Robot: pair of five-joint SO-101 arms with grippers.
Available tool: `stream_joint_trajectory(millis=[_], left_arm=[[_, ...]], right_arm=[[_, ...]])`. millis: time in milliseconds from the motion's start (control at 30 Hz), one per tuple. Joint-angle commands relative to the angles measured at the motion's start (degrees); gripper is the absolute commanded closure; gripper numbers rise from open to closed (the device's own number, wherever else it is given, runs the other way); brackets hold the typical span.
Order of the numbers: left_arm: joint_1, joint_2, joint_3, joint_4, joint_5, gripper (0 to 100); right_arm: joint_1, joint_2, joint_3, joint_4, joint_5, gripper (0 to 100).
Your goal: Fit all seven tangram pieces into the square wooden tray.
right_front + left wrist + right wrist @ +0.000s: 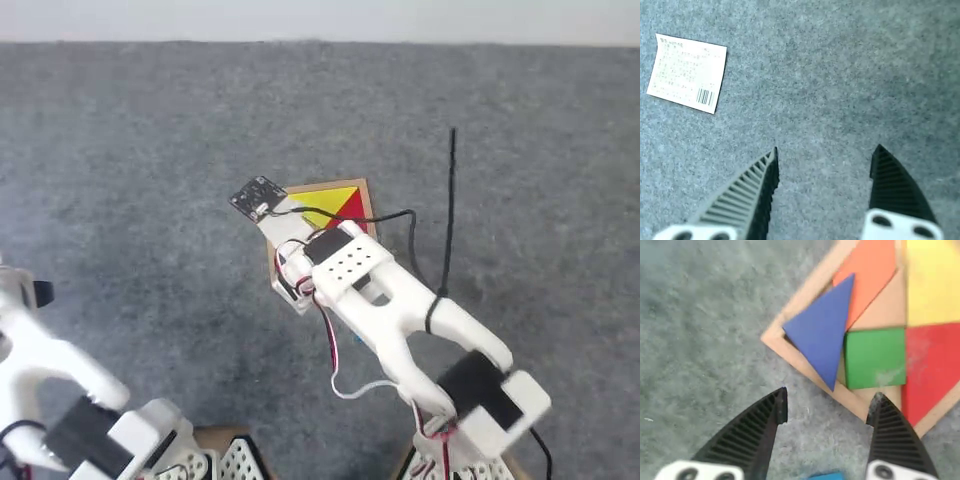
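Near the middle of the desk [150,150], the square wooden tray [792,310] holds several pieces flat. The blue triangle [822,332] lies askew, one tip over the orange piece [867,270], another across the rim, with bare wood beside the green square [875,357]. The right tool [830,392] hangs just off that corner, spread wide and empty. It would do best to nudge the outer tip inward, turning the triangle gently into the gap. The left tool [827,147], likewise wide and empty, hangs near a paper slip [687,72].
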Motion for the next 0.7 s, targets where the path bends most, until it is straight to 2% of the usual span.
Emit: stream_joint_trajectory(millis=[0,200,667], left_arm=[[-0.3,-0.3,-0.6,-1.2,-0.5,71],[-0.4,-0.3,-0.6,-1.2,-0.5,71],[-0.2,-0.3,-0.5,-1.1,-0.5,71]], right_arm=[[2.1,2.2,-3.0,-0.7,0.8,73.5],[6.2,5.2,-7.3,-0.4,0.9,73.5],[5.9,4.0,-11.1,-0.5,0.7,73.5]])
